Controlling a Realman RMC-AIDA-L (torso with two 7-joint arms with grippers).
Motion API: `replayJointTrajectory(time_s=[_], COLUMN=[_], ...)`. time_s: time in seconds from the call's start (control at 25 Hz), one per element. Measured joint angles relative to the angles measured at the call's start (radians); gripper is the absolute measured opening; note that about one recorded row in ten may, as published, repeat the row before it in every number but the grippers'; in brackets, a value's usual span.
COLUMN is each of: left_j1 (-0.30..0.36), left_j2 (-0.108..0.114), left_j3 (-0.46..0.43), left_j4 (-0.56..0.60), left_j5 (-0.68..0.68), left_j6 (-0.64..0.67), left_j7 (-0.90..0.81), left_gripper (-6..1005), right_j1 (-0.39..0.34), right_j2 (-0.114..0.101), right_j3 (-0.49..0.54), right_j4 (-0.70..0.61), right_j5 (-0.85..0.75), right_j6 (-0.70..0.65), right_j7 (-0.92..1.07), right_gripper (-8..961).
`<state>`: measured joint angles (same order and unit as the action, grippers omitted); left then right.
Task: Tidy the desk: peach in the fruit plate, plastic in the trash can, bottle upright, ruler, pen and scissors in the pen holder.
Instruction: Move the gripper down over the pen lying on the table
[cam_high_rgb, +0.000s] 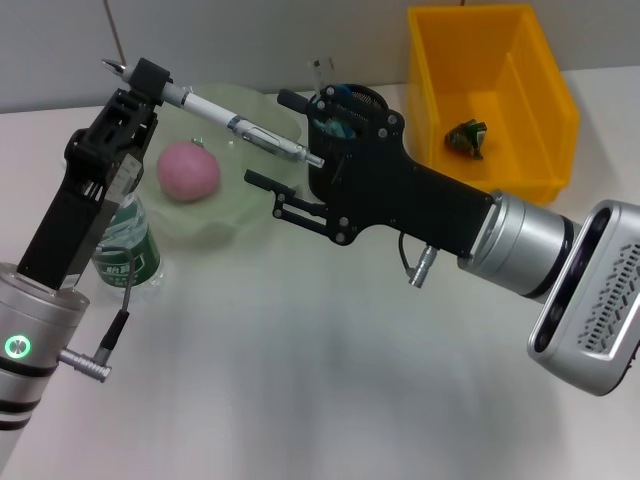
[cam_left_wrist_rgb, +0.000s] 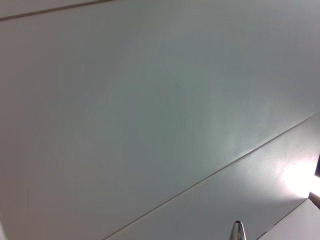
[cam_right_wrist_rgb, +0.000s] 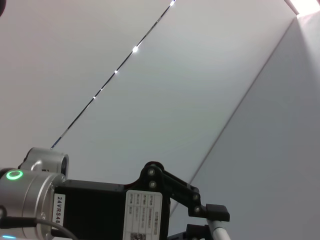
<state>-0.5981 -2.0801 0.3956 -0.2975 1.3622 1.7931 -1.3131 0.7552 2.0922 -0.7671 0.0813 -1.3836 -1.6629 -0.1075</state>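
Pen (cam_high_rgb: 235, 125) held aloft over the plate (cam_high_rgb: 262, 115) — we see the left gripper (cam_high_rgb: 143, 82) pinching its tip end, rear pointing toward 4 o'clock at the right gripper (cam_high_rgb: 283, 140), whose fingers stand spread around it. Peach (cam_high_rgb: 188, 170) lies in the plate. Bottle (cam_high_rgb: 126, 252) stands upright at 8 o'clock of the plate. Plastic (cam_high_rgb: 466, 137) sits in the bin (cam_high_rgb: 545, 95).
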Motion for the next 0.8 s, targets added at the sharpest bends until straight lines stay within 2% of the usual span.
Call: replayJointTrajectory(time_s=[0.64,0.8], left_j1=[-0.001,-0.002], left_j2=[0.0,0.0], left_j3=[0.0,0.0], left_j4=[0.0,0.001], left_j5=[0.001,0.006], left_j6=[0.002,0.002], left_j7=[0.0,0.0], left_gripper=[143,144], right_j1=[0.006,0.006], right_j2=[0.0,0.0], right_j3=[0.0,0.0], right_j4=[0.0,0.0], right_j5=[0.0,0.0], right_j6=[0.014,0.014], right_j7=[0.0,0.0], right_gripper=[458,455])
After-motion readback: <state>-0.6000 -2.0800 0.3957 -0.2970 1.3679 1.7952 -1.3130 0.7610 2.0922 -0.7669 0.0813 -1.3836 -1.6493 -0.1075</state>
